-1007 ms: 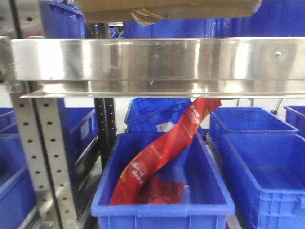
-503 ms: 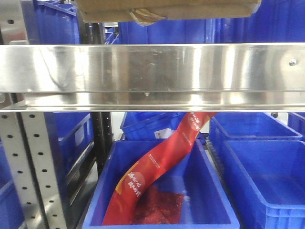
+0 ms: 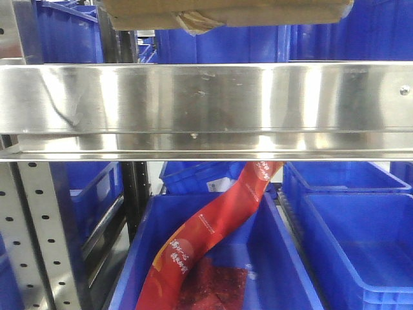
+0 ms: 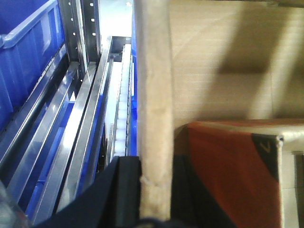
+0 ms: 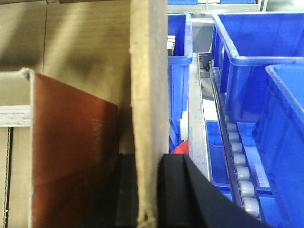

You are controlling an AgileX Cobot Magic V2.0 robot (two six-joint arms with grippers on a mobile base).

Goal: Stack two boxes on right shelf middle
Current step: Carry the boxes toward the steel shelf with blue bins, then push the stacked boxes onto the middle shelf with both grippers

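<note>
Left claw [image 4: 154, 190]: bottom middle of its view, black fingers closed on a box wall [image 4: 154, 95].
Right claw [image 5: 147, 190]: bottom middle of its view, black fingers closed on a box wall too.

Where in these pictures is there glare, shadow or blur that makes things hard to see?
Front view: bright glare bands on the steel shelf rail, the box cut off at the top. Left wrist view: dark shadows across the cardboard wall. Right wrist view: the box edge close and soft, blue bins sharper.

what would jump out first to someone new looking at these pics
The broad shiny steel shelf rail fills the front view, with a brown cardboard box held just above it. Below, a red banner trails into a blue bin. Each wrist view shows dark jaws clamping a box wall.
</note>
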